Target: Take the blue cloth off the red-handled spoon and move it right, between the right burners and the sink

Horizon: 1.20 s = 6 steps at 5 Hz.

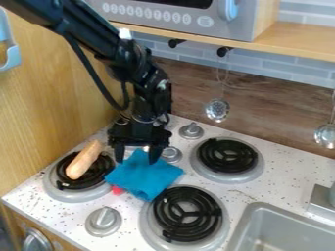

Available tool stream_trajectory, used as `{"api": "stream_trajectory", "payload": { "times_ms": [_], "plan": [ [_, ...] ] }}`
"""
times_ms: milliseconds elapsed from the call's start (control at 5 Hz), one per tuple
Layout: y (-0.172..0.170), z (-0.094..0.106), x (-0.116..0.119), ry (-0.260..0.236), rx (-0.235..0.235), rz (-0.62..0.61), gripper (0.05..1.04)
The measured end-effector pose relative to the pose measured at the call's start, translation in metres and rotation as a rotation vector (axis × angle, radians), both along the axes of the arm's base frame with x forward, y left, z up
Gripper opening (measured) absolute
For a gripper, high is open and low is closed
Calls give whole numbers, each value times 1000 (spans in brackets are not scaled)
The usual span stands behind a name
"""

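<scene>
The gripper (137, 154) hangs left of the frame's middle, open, its two fingers spread apart over the upper part of the blue cloth (145, 175), a raised fold of which shows between them. The cloth lies crumpled on the speckled counter (252, 195), between the burners, with a bit of a red thing (118, 190) at its lower left edge. Further left, a tan sausage (85, 161) lies on the left burner (99, 170).
</scene>
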<state>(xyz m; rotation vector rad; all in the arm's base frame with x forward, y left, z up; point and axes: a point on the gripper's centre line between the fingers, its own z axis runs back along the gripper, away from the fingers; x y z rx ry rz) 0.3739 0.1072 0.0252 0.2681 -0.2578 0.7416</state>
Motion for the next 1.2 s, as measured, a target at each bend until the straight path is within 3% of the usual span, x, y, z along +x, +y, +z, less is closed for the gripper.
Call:
{"api": "stream_trajectory", "payload": {
  "times_ms": [400,600,1000,1200],
  "plan": [
    [-10,-11,9,26,0,14,1005],
    [-13,-23,-6,62,-34,10,967],
    [-11,-24,-17,85,-72,55,462],
    [-11,-22,-15,88,-78,59,295]
  ]
}}
